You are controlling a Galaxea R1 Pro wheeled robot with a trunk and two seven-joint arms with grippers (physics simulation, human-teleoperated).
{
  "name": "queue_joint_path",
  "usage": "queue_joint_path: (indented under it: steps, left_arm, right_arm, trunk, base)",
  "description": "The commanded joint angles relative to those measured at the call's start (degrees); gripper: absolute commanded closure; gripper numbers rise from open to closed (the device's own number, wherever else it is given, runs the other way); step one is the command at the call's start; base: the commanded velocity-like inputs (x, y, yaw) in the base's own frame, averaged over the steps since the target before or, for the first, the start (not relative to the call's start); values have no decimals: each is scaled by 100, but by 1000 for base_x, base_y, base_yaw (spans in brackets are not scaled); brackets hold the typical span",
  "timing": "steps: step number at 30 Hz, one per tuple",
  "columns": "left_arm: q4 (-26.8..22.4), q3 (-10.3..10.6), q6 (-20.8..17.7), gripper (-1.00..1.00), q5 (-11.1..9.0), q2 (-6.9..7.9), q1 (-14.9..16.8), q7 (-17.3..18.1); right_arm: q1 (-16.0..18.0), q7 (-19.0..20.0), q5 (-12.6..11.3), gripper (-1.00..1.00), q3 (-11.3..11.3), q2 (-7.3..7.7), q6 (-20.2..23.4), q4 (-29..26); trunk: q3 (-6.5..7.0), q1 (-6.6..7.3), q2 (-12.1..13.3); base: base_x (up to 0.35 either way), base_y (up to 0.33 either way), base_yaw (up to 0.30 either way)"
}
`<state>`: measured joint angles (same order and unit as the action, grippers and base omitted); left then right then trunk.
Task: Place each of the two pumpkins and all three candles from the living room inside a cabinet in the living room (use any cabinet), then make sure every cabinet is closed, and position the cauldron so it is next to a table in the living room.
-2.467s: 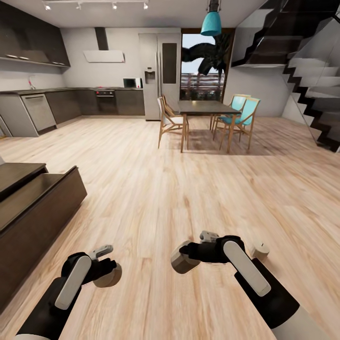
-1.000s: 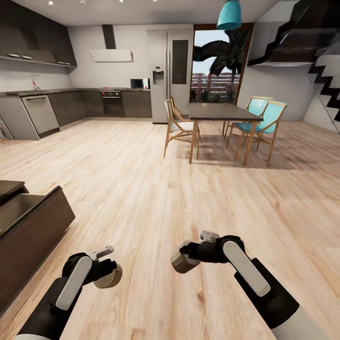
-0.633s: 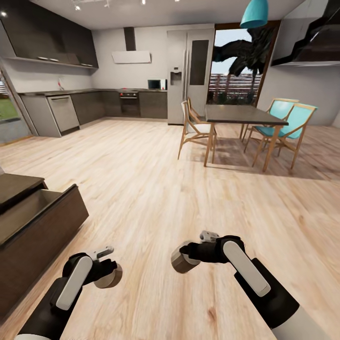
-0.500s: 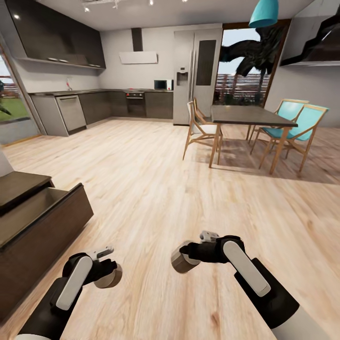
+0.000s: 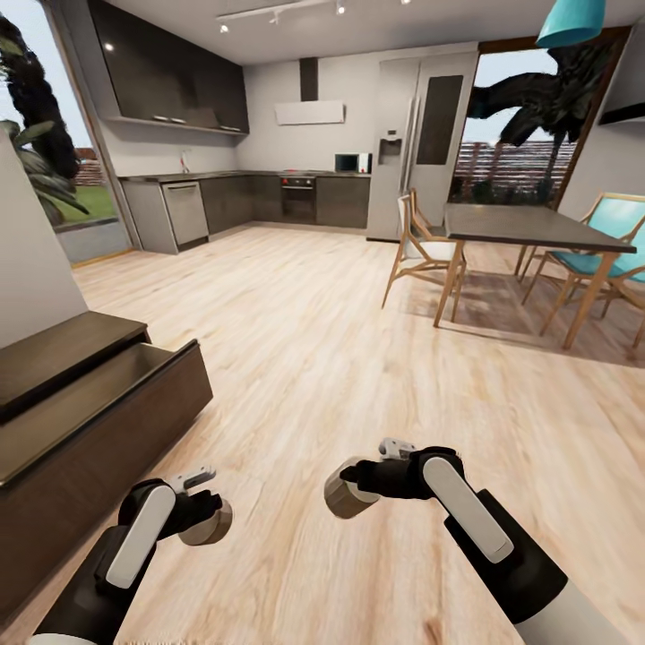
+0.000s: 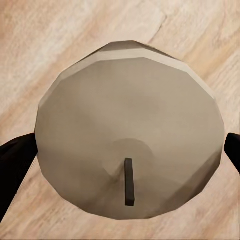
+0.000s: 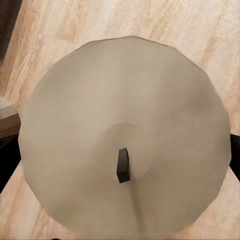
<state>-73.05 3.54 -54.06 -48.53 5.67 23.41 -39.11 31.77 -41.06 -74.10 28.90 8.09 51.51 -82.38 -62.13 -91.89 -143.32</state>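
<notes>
Each gripper is clamped on a candle: the left gripper holds the left candle, the right gripper the right candle, wicks facing the wrist cameras. The cabinet lies forward-left with its drawer standing open, so the left arm is nearer.

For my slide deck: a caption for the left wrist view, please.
Left pincer gripping a beige candle with a dark wick, above the wood floor.
</notes>
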Motion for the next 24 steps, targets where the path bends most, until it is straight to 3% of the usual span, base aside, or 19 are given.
queue_joint_path:
  steps: [1, 18, 24]
  left_arm:
    - [-1, 16, -3, 100, -51, 5, 6, -62]
    - [5, 15, -2, 100, -42, 5, 6, -67]
    - [18, 21, 1, 100, -34, 5, 6, -72]
  right_arm:
    - [5, -60, -61, 100, 9, 7, -10, -7]
    - [5, -60, -63, 100, 11, 5, -10, -3]
    - [5, -60, -63, 100, 11, 0, -10, -1]
  trunk:
    - [-3, 1, -3]
    - [35, 1, -3]
    - [49, 1, -3]
  base:
    - [0, 0, 279]
    - [2, 0, 279]
    - [121, -87, 280]
